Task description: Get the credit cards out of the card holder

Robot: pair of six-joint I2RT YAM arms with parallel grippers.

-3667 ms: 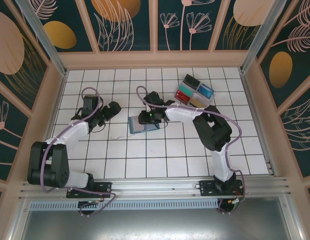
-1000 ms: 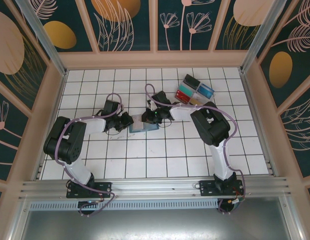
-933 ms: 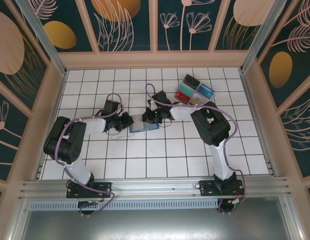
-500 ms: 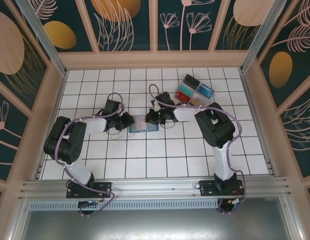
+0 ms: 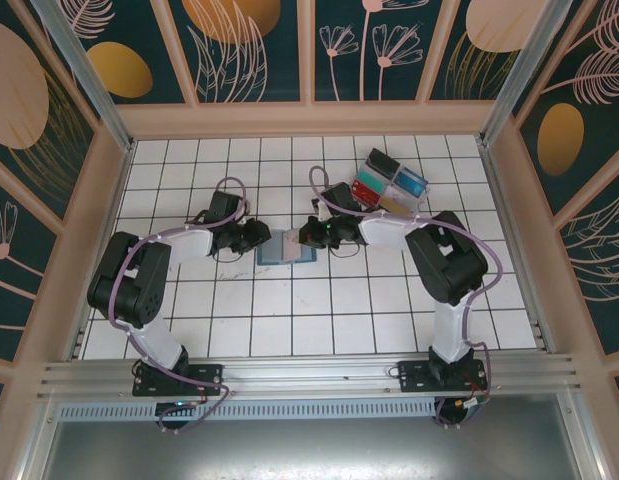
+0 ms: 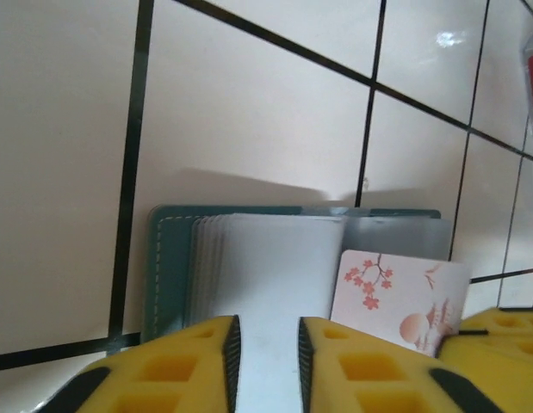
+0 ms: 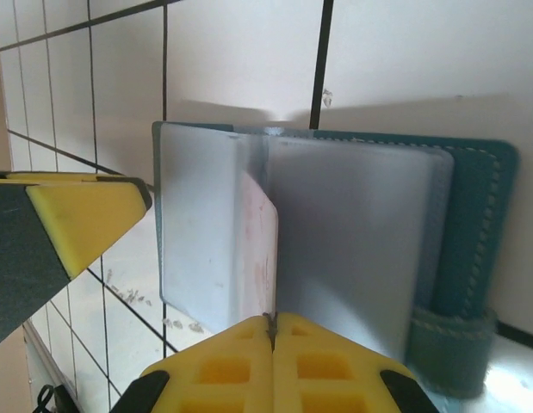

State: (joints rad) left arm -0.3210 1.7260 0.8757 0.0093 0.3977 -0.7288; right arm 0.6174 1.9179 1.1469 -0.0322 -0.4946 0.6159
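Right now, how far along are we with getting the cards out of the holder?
Done: the card holder lies open on the tiles, its clear sleeves fanned out. In hand: the right gripper is pinched on the edge of a pale pink card that stands partly out of its sleeve, while the left gripper is open and empty at the other side. Left: no card is fully out yet.

White black-gridded tile floor [image 5: 289,310], teal floral wall panels [image 5: 259,45] in pale wooden framing, aluminium rail [image 5: 289,375] in front.
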